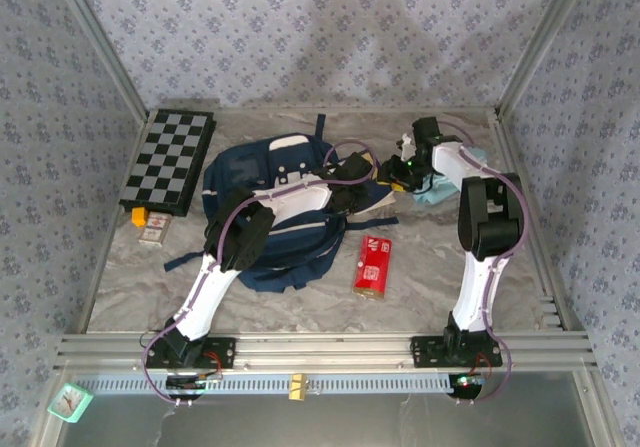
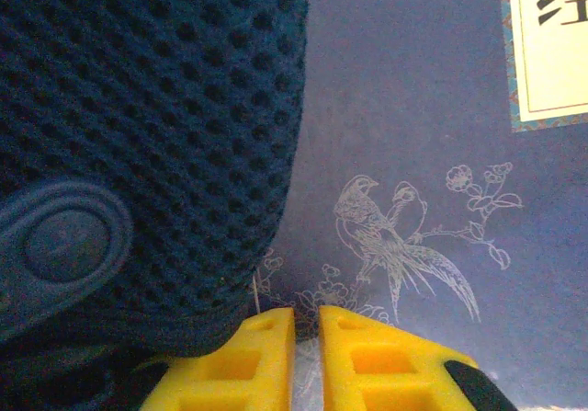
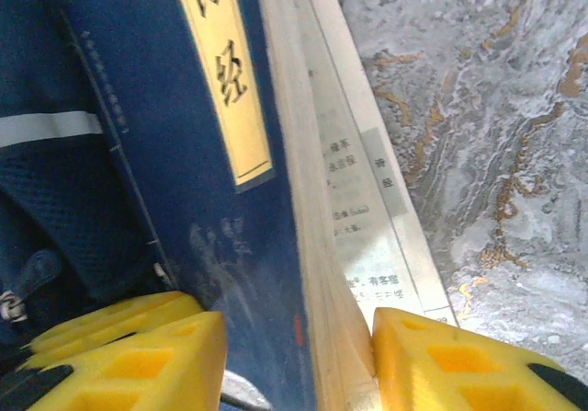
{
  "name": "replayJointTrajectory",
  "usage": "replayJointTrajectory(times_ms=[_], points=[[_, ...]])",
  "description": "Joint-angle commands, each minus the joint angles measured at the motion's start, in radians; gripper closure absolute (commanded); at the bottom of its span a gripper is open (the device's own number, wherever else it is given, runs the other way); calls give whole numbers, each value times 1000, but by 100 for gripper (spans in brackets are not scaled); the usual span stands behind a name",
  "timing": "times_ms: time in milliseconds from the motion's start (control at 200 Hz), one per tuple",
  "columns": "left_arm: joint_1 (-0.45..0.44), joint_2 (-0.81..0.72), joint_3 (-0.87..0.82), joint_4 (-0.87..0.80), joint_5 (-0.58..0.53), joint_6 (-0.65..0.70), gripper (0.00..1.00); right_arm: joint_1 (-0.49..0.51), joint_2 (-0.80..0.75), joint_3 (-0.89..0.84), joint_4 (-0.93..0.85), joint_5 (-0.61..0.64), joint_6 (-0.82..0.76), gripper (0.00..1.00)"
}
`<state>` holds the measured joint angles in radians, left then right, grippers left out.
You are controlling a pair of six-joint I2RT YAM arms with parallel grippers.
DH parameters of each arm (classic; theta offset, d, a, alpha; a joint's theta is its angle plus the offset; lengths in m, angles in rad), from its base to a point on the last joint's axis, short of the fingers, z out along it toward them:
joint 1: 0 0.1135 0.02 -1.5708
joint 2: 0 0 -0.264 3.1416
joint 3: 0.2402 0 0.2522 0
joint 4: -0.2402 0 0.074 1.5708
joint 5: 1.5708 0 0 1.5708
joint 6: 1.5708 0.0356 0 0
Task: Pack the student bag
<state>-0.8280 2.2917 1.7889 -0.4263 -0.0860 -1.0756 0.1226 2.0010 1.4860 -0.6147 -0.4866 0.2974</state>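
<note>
Large navy blue fabric student bag [image 1: 260, 172] flat on grey marbled tabletop [image 1: 430, 277]. At the bag's right edge, right gripper [image 3: 294, 319] clamped on navy blue book [image 3: 184, 154] with yellow title label. Against the bag's mesh fabric, left gripper [image 2: 306, 319], yellow fingers nearly together.

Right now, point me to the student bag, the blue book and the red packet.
student bag [image 1: 245, 172], top external view, front panel.
blue book [image 3: 147, 89], right wrist view, front cover.
red packet [image 1: 372, 265], top external view, middle of its face.
</note>
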Motion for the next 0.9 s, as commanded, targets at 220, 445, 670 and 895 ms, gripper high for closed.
replayJointTrajectory(times_ms=[220,445,670,895], points=[[13,42,-17,-56,9,-15,84,-11,-40,-19,-12,-64,-25,64],[12,40,-17,-58,9,-15,84,-17,-25,-12,-18,-53,-24,77],[13,42,-11,-60,11,-14,83,-18,-28,-7,-20,-40,-18,91],[21,13,27,-75,41,-7,82,-25,-73,-20,8,-76,17,100]])
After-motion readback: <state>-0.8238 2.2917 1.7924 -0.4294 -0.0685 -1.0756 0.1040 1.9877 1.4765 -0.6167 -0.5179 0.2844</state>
